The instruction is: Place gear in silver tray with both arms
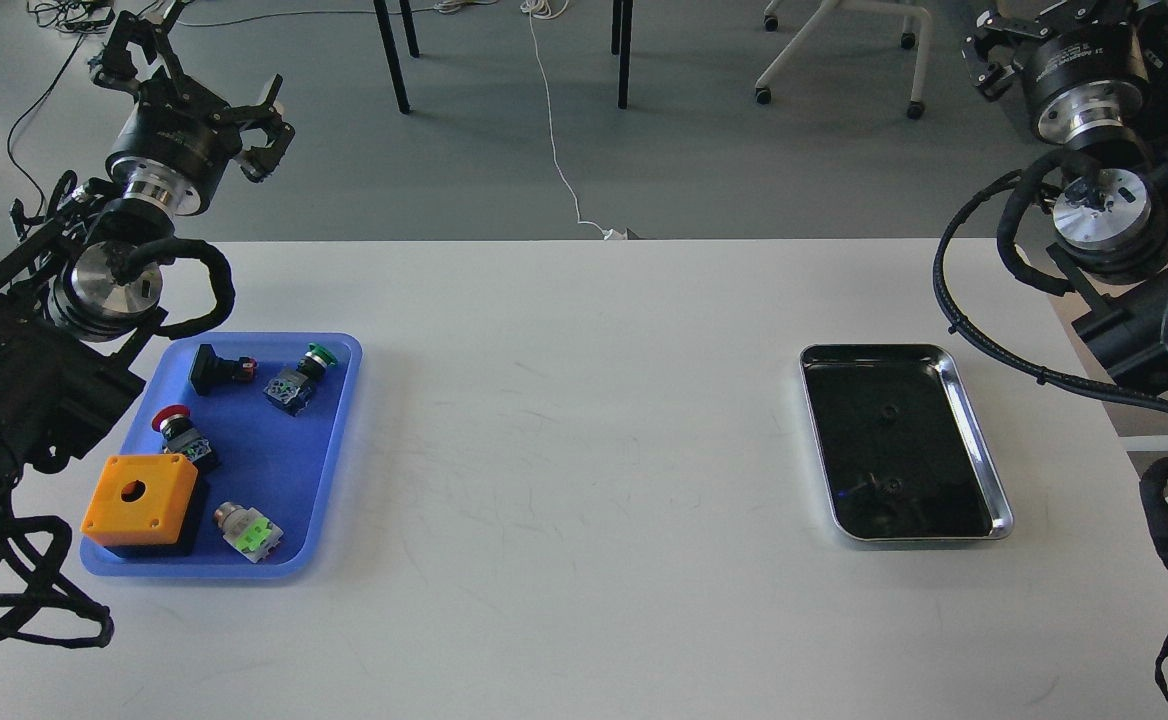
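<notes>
The silver tray (975, 432) lies on the right side of the white table, its dark mirror bottom holding only reflections. The gear lies in a blue plastic tray (266, 452) on the left: an orange button box (139, 496), a black-headed switch (215, 368), a green push button (300, 378), a red push button (182, 432) and a silver switch with a green block (250, 531). My left gripper (200, 84) is open and empty, raised beyond the table's far left corner. My right gripper (1042, 28) is raised at the top right edge, its fingers partly cut off.
The white table (584, 450) spans the view, with its far edge towards the floor. Behind it are black table legs (391, 55), a white cable (556, 130) and a chair base (834, 40). Black corrugated cables (984, 320) hang over the table's right edge.
</notes>
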{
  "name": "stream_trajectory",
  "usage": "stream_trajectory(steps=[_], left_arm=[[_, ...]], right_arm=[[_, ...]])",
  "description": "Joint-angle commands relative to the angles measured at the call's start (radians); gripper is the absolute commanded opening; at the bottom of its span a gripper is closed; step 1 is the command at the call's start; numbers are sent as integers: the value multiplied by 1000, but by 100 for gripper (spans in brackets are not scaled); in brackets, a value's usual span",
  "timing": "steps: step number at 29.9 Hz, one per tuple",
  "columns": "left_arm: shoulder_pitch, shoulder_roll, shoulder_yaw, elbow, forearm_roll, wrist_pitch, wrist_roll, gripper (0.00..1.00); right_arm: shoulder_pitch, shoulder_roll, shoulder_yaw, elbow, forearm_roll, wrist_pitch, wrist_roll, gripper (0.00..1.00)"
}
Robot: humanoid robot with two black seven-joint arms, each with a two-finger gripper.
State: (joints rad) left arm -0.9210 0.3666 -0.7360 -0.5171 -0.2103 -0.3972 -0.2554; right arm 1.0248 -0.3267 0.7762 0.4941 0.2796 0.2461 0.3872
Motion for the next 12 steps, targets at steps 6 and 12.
stream_trajectory(steps=[6,12], left_arm=[[5,-38,-8,-54,-6,1,-5,98],[11,-35,-6,-52,-6,11,-4,98]], right_arm=[[-101,21,123,7,3,62,-1,99],[-124,21,86,17,-7,81,13,99]])
